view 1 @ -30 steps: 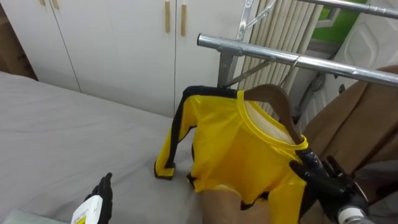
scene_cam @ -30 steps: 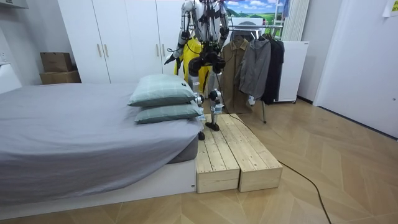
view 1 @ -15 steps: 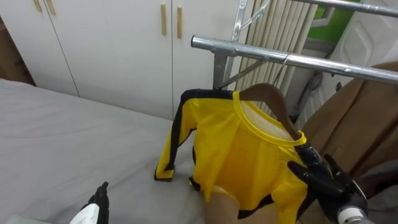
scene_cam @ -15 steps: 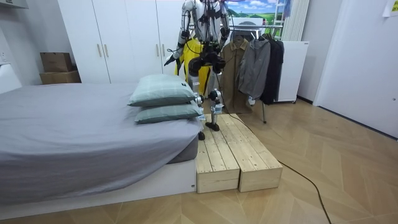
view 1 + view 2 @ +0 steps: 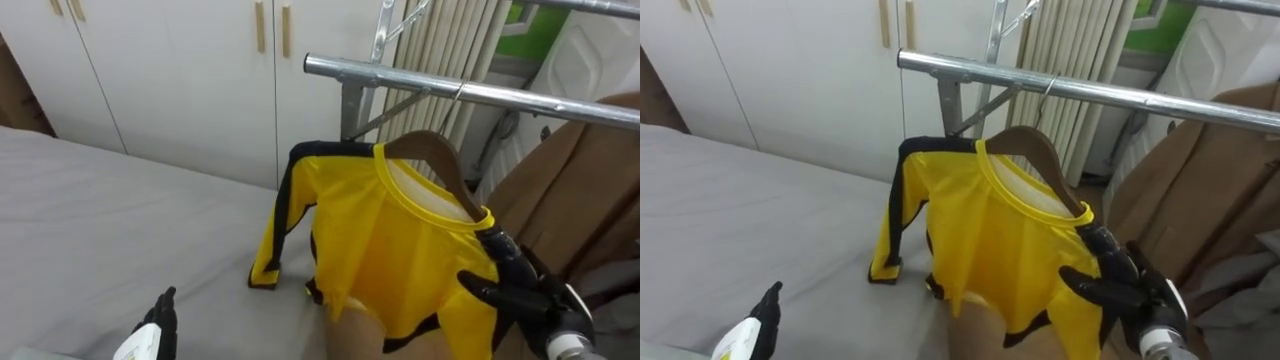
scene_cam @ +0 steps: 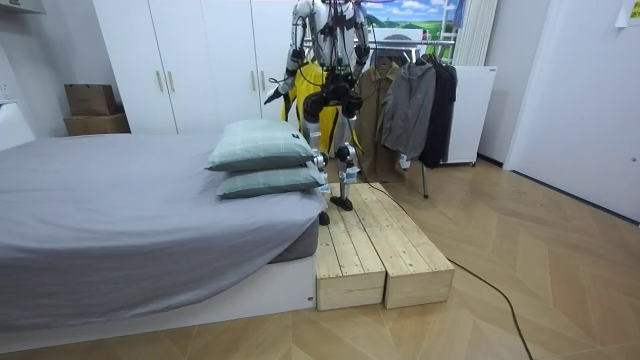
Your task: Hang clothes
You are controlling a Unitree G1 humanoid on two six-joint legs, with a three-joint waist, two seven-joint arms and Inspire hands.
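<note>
The yellow shirt's hanger seems hooked on the rail, so the spread-fingered right hand should be withdrawn; the left hand is held low, fingers straight.

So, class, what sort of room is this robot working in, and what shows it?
Probably a bedroom: a grey bed with pillows, white wardrobe doors behind it, and a metal clothes rail hung with garments.

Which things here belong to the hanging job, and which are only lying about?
Job: yellow black-trimmed shirt, brown wooden hanger, silver metal rail, right hand.
Lying about: grey bed, white wardrobe doors, brown hanging coat.
</note>
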